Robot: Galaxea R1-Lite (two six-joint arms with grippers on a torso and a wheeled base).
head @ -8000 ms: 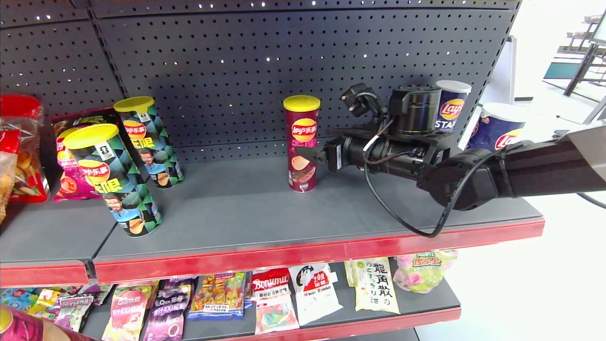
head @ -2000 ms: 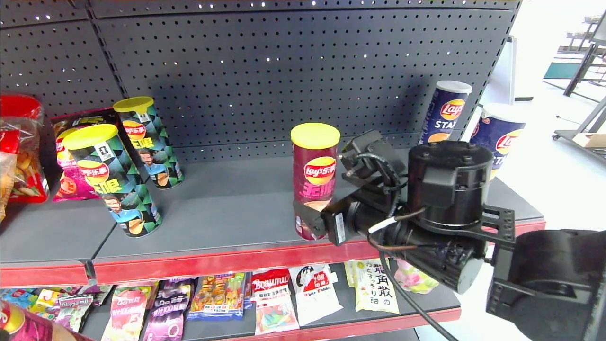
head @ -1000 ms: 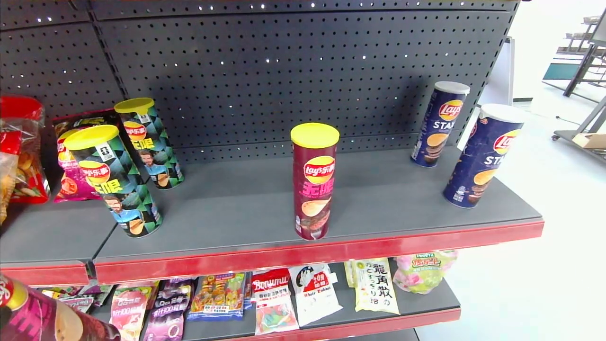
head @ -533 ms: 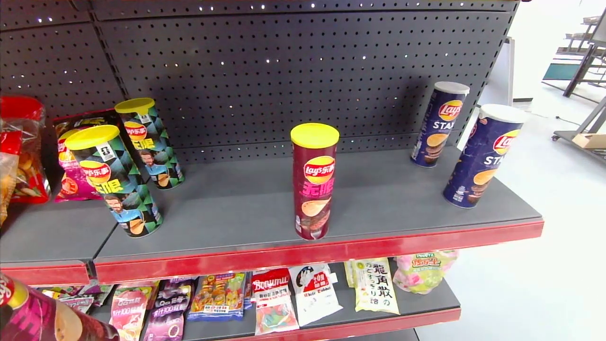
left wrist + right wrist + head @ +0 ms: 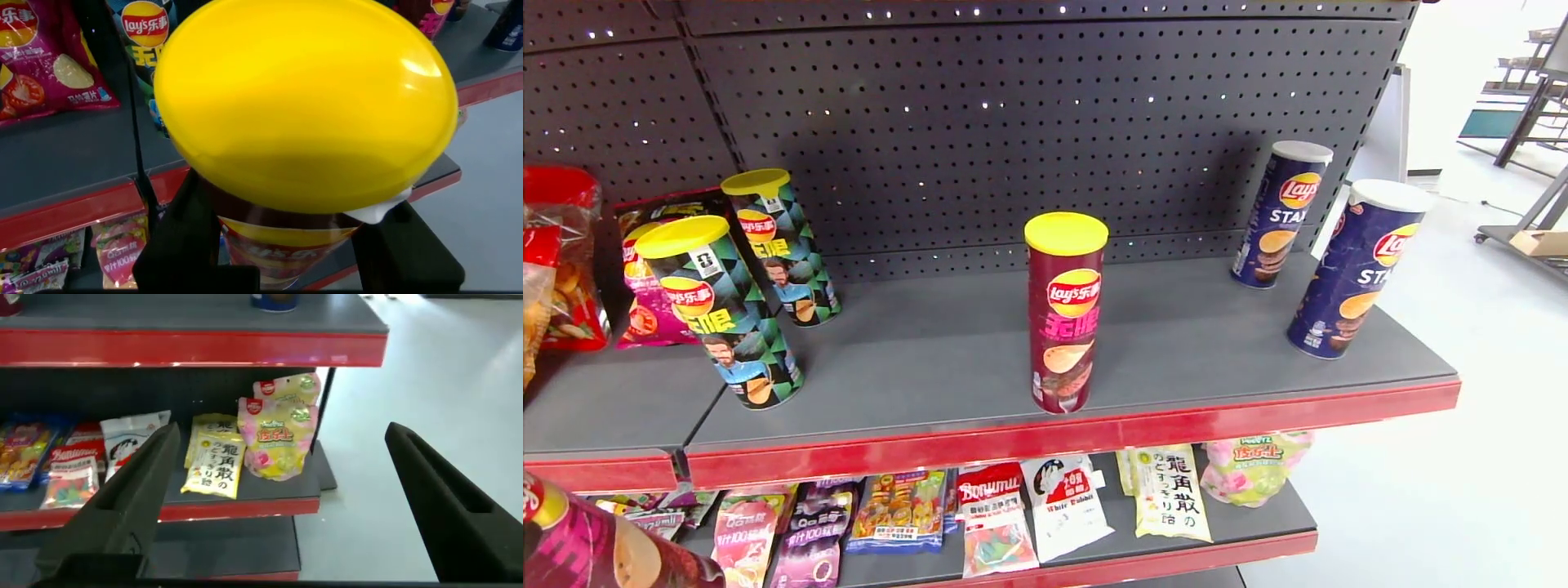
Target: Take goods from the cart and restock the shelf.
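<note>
A maroon chip can with a yellow lid (image 5: 306, 98) sits in my left gripper (image 5: 294, 249), whose fingers (image 5: 184, 241) are shut on its body below the lid. The same held can (image 5: 596, 551) pokes in at the lower left corner of the head view, below the upper shelf (image 5: 931, 359). A matching maroon can (image 5: 1064, 314) stands upright at that shelf's front edge, near the middle. My right gripper (image 5: 286, 510) is open with nothing between its fingers, low down in front of the lower shelf (image 5: 245, 510).
Two green-patterned cans (image 5: 719, 306) stand at the shelf's left beside snack bags (image 5: 645, 286). Two dark blue cans (image 5: 1356, 265) stand at the right end. Snack packets (image 5: 996, 514) line the lower shelf. Bare shelf lies on both sides of the maroon can.
My right arm brought the maroon can from the back of the shelf to its front edge, let go and left the head view. The held can at the lower left shifted slightly.
</note>
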